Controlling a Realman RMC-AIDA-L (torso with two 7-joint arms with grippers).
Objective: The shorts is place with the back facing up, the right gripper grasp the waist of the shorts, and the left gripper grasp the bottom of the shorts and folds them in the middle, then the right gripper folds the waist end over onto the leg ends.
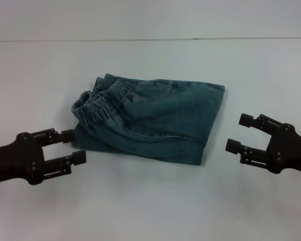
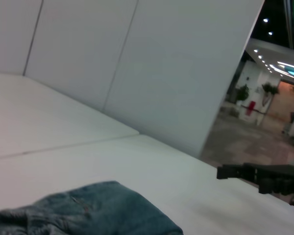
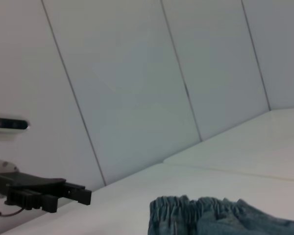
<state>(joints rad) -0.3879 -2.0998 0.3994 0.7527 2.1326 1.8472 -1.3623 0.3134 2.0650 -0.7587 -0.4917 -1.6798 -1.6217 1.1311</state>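
The blue-green denim shorts (image 1: 155,120) lie folded into a compact rectangle in the middle of the white table (image 1: 150,206). Their ruffled waist (image 1: 103,103) sits on top at the left end of the bundle. The leg ends are hidden under the folded cloth. My left gripper (image 1: 72,146) is open just off the bundle's near left corner, holding nothing. My right gripper (image 1: 239,132) is open to the right of the bundle, apart from it and empty. The left wrist view shows the shorts (image 2: 88,213) and the right gripper (image 2: 225,171); the right wrist view shows the waist (image 3: 196,210) and the left gripper (image 3: 83,193).
White wall panels (image 3: 137,88) stand behind the table. A seam (image 1: 150,39) runs across the far part of the table. Bare white surface lies in front of the shorts and on both sides.
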